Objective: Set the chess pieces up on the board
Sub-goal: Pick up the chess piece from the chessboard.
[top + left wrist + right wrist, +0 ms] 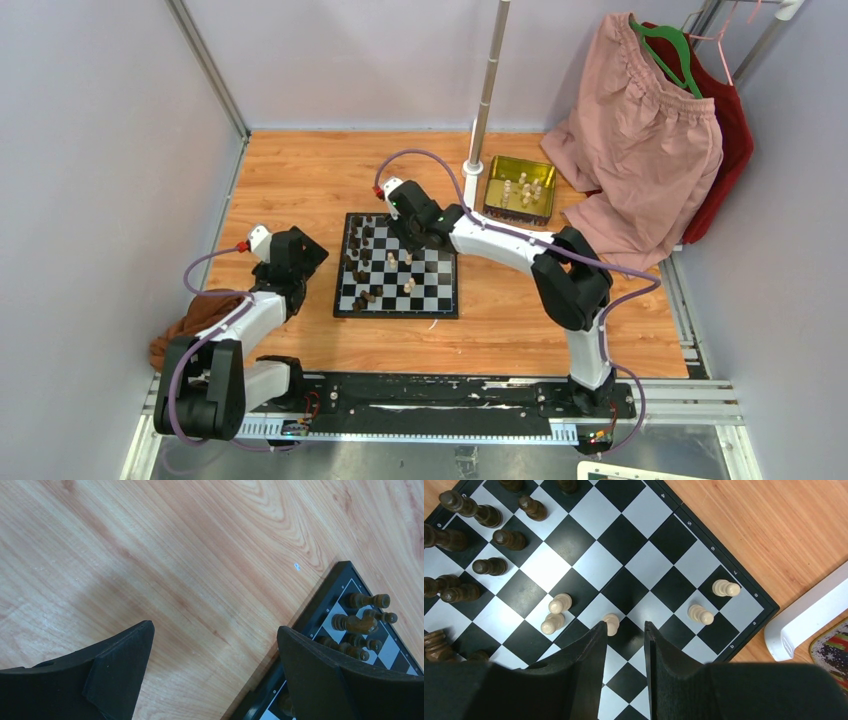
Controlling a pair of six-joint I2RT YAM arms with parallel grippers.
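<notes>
Grey panels (90,150) wall the counter (300,180); the board (440,296) lies mid-frame, dark pieces (357,262) massed on its left. Right jaws hang half open above, gripping nothing, a cream piece (611,622) at one fingertip (596,631), probably their target; left jaws gape empty off-board, leaving room.

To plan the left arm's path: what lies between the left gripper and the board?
Only bare wooden table, as the top view shows between the left gripper and the board.
</notes>
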